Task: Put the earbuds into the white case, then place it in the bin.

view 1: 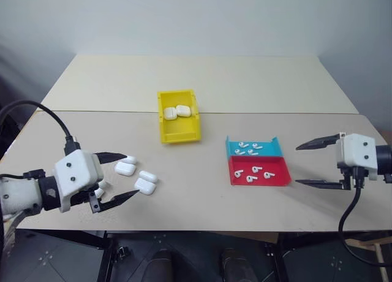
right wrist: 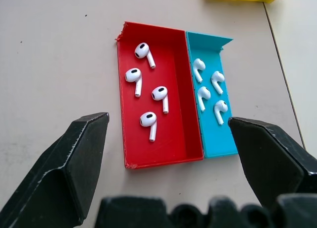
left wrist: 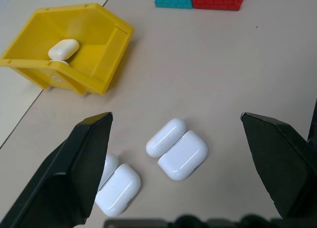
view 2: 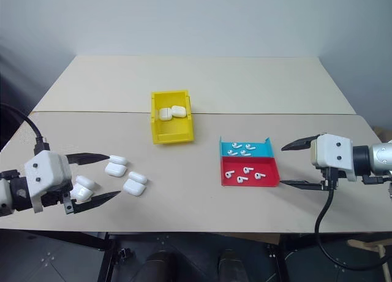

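currently: step, pick-up not yet begun. left gripper [view 1: 116, 178] jaws wide, empty, around a cluster of small glossy white rounded charging cases [view 1: 146, 186] on the beige table [view 1: 202, 190]. right gripper [view 1: 313, 164] wide, empty, just beside the shallow red tray [view 1: 277, 179] and blue tray [view 1: 231, 148] of tiny white stemmed earbuds [right wrist: 148, 122]. small yellow plastic bin [view 1: 177, 132], two cases inside, stands mid-table. next, likely: left gripper takes hold of one case. open room all round; front edge near.

Yellow bin [view 1: 179, 127], red tray [view 1: 260, 171], blue tray [view 1: 253, 149], white earbuds [right wrist: 148, 125].
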You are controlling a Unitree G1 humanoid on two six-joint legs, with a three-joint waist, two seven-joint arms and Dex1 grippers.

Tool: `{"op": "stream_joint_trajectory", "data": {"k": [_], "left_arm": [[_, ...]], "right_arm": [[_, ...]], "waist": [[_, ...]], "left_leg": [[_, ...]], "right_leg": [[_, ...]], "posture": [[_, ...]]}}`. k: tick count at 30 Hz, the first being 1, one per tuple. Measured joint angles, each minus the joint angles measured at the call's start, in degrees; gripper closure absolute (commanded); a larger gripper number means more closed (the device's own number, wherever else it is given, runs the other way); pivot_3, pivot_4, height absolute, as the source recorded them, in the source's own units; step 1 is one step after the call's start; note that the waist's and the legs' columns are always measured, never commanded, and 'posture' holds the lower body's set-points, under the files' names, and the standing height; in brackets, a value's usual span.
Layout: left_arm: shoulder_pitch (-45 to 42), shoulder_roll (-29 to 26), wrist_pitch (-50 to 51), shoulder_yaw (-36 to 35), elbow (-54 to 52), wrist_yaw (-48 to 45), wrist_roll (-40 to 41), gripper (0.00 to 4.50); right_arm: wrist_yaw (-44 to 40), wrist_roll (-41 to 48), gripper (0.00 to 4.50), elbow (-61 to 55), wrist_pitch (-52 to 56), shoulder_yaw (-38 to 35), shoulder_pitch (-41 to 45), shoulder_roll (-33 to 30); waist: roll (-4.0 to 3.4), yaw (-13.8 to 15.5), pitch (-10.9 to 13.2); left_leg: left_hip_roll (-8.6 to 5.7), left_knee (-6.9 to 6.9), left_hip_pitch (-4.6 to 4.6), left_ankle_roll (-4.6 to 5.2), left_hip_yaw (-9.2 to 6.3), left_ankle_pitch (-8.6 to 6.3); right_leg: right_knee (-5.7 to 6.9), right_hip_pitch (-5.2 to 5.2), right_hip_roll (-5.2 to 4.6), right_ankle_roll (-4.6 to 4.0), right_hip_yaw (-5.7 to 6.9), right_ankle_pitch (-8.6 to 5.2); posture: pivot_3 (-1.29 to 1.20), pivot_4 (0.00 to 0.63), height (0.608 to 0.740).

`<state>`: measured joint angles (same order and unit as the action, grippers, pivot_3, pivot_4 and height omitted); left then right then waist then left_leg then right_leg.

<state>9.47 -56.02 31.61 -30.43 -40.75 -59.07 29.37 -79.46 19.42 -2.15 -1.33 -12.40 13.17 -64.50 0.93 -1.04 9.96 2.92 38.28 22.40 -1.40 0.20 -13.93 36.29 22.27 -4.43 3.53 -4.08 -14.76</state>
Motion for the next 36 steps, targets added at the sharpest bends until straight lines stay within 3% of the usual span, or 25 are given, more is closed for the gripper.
{"op": "stream_joint_trajectory", "data": {"k": [8, 18, 22, 25, 30, 36], "left_arm": [[-2.35, 0.6, 2.63, -0.5, -2.39, 5.71, 1.5, 0.0], [6.55, 0.87, 11.56, -5.45, -11.68, 12.05, -0.77, 0.0], [8.71, 0.66, 19.35, -11.44, -16.12, 12.99, 0.55, 0.0], [11.19, -2.95, 30.77, -16.32, -16.83, 12.61, 1.92, 0.0], [7.75, -8.3, 47.08, -16.97, -14.29, 13.21, 3.82, 0.0], [0.5, -22.31, 57.17, -10.5, -2.43, 9.47, 8.06, 0.0]], "right_arm": [[-0.2, -0.12, 0.03, 1.22, -0.03, 0.68, 2.88, 0.27], [-1.63, -0.19, 0.03, 3.85, -0.6, 3.27, 5.67, 0.86], [-2.05, -0.6, 0.03, 4.98, -1.39, 4.41, 6.48, 0.9], [-2.79, -0.46, 0.03, 4.97, -1.38, 4.53, 6.41, 0.73], [-2.56, -0.46, 0.03, 4.22, -1.05, 4.13, 4.92, 0.16], [-1.31, -0.16, 0.03, 0.98, 0.64, 2.7, -0.58, 0.18]], "waist": [[0.02, -0.07, 0.01], [0.03, -0.1, 0.02], [0.05, -0.13, 0.03], [0.04, -0.17, 0.03], [0.07, 0.05, 0.04], [0.18, -0.02, 0.08]], "left_leg": [[0.0, 0.0, 0.02, 0.0, -0.01, 0.0], [0.0, 0.0, 0.01, 0.0, -0.01, 0.0], [0.0, 0.0, -0.01, 0.0, -0.01, 0.0], [0.0, 0.0, -0.04, 0.0, -0.02, 0.0], [0.0, 0.0, -0.04, 0.0, -0.03, 0.0], [-0.01, -0.02, -0.02, 0.0, -0.04, 0.0]], "right_leg": [[-0.03, 0.0, 0.01, 0.0, 0.0, 0.0], [-0.02, 0.0, 0.0, 0.0, 0.0, 0.0], [0.0, 0.01, 0.0, 0.0, 0.0, 0.0], [0.03, 0.01, 0.01, -0.01, 0.0, -0.01], [0.04, 0.01, 0.0, -0.01, 0.02, -0.03], [0.09, 0.06, 0.01, -0.03, 0.03, -0.06]], "posture": [[0.0, 0.15, 0.74], [0.0, 0.15, 0.74], [0.0, 0.15, 0.74], [0.0, 0.15, 0.74], [0.0, 0.15, 0.74], [0.0, 0.15, 0.74]]}}
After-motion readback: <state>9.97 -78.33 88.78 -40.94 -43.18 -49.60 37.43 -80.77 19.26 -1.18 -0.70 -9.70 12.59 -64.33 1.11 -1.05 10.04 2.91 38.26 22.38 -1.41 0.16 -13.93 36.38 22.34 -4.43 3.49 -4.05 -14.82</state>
